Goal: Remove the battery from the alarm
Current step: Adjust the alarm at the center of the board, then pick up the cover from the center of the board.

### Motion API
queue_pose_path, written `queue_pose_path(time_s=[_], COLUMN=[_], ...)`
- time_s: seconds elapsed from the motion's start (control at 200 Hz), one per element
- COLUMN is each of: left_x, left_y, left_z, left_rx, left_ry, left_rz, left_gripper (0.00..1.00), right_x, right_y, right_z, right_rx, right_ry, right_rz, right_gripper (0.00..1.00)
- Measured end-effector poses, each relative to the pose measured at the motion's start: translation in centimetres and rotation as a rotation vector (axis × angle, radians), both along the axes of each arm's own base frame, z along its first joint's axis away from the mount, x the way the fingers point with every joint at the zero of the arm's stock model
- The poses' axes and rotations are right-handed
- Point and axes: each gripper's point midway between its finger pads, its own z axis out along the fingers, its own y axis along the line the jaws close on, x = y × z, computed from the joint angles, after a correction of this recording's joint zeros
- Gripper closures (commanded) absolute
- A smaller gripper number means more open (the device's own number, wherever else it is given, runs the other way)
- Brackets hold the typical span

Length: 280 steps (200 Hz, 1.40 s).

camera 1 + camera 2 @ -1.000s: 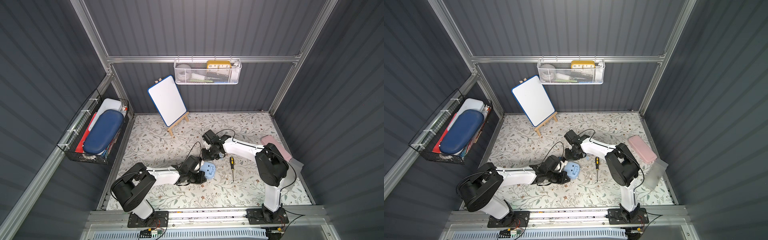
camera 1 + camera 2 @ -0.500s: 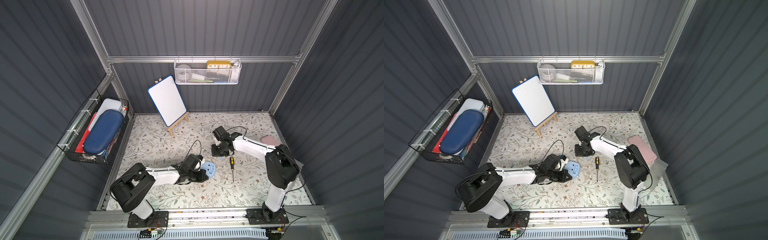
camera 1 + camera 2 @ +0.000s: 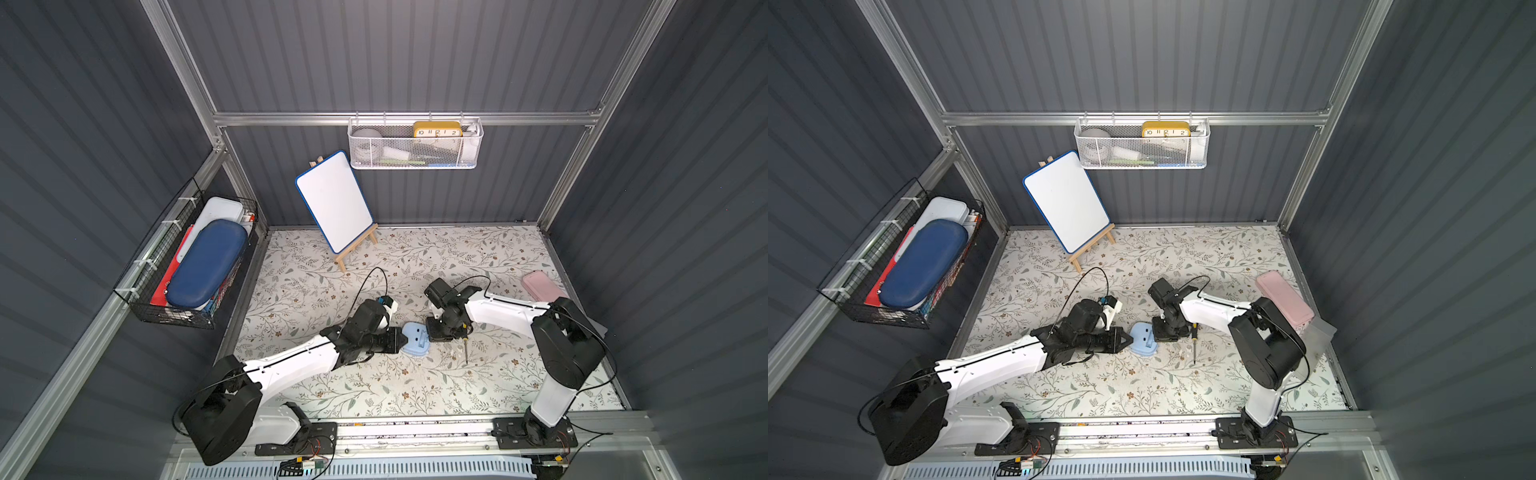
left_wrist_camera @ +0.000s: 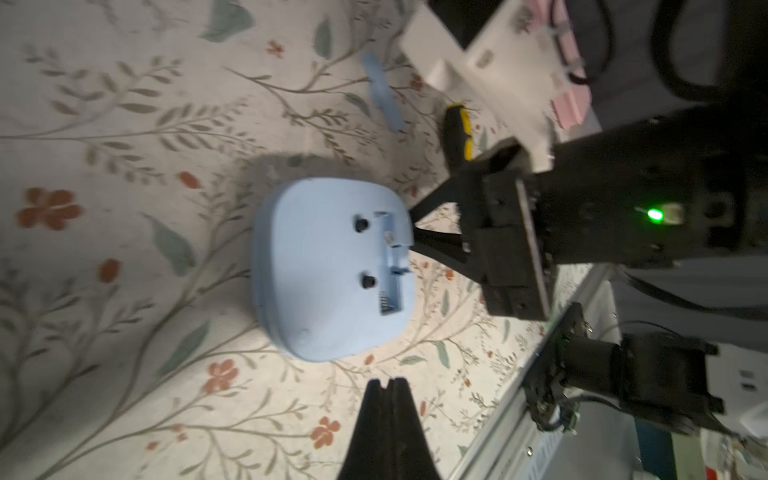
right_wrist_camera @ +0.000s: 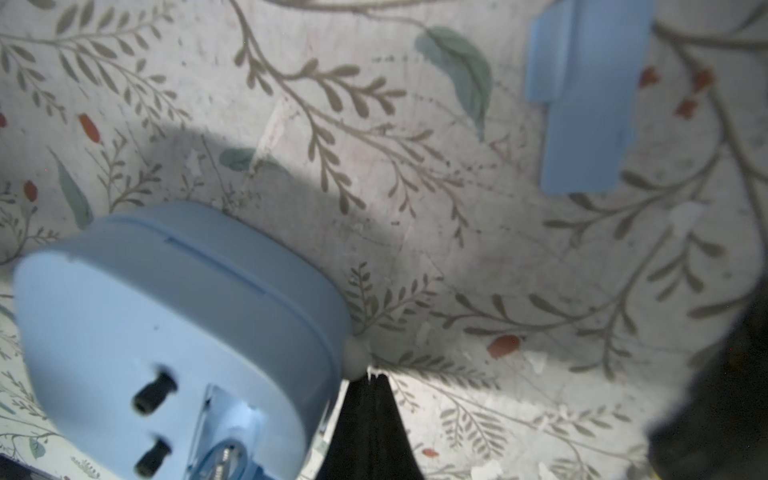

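with the alarm (image 3: 414,343) lying face down near the middle of the flowered mat (image 3: 374,386), its plain blue back is up and it sits between the two pincers. containers: white mesh basket (image 3: 415,164) on the back wall holds a yellow clock (image 3: 437,129) standing upright, a pale round thing (image 3: 365,135) and some smaller items too dim behind the mesh to name. black wire basket (image 3: 178,320) on the side wall holds a dark blue case (image 3: 208,264) on top, a white box (image 3: 220,210) behind it and a red flat thing (image 3: 161,294) underneath. alarm orientation: rounded square, so no clear long axis of its own; the open battery slot (image 4: 390,266) runs along the edge facing the right gripper (image 3: 429,330), roughly from back wall toward front rail, and the two black knobs (image 4: 362,224) line up parallel to it. battery: cannot tell whether it sits in the slot, the inside is blurred. flat blue cover (image 5: 582,104) lies loose on the mat, apart from the alarm. screwdriver (image 3: 465,348) lies beside the right gripper. right gripper: jaws pressed together, gripping nothing, tip at the alarm's rim by the slot end. left gripper (image 3: 400,340): jaws likewise together, empty, tip just beside the opposite rim.
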Motion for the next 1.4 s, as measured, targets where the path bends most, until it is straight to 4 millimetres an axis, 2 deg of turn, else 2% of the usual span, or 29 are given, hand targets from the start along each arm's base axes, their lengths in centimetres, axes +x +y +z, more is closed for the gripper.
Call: queue_pose_path(time_s=[0.155,0.295,0.34,0.385,0.475,0.57,0.66,0.735,0.845,1.026,1.401], left_x=[2.0,2.1,2.2,2.3,2.4,2.7,3.2,3.5,3.6,3.7,3.8], left_y=[3.0,3.6,3.7,3.9,4.4,4.7,4.5,4.3,4.3,4.3,4.1], left_z=[-3.8,-5.2,-5.2,-5.2,-5.1,-4.7,-4.1,-3.8,-3.7,-3.4,-3.2], left_rx=[0.112,0.154,0.159,0.167,0.181,0.189,0.185,0.182,0.182,0.176,0.168], left_ry=[0.051,0.070,0.068,0.063,0.054,0.039,0.022,0.009,0.004,-0.002,-0.014], left_rz=[0.113,0.133,0.136,0.143,0.155,0.166,0.169,0.164,0.161,0.162,0.161], left_gripper=[1.00,1.00,1.00,1.00,1.00,0.91,0.82,0.67,0.58,0.56,0.55], right_x=[1.1,2.2,2.4,2.6,3.3,4.7,7.0,8.9,10.4,10.4,9.7], right_y=[0.8,1.7,1.6,1.1,-0.2,-1.8,-2.6,-2.8,-3.1,-3.5,-3.0], right_z=[-0.1,0.3,0.4,0.7,1.8,3.5,4.4,4.3,3.1,1.2,0.8], right_rx=[0.002,0.017,0.010,-0.012,-0.068,-0.117,-0.149,-0.164,-0.186,-0.206,-0.170], right_ry=[-0.006,-0.022,-0.031,-0.048,-0.114,-0.188,-0.221,-0.236,-0.218,-0.168,-0.127], right_rz=[0.000,0.003,0.001,-0.005,-0.017,-0.031,-0.046,-0.050,-0.040,-0.016,0.013], right_gripper=[1.00,1.00,1.00,0.89,0.86,0.83,0.80,0.77,0.76,0.77,0.78])
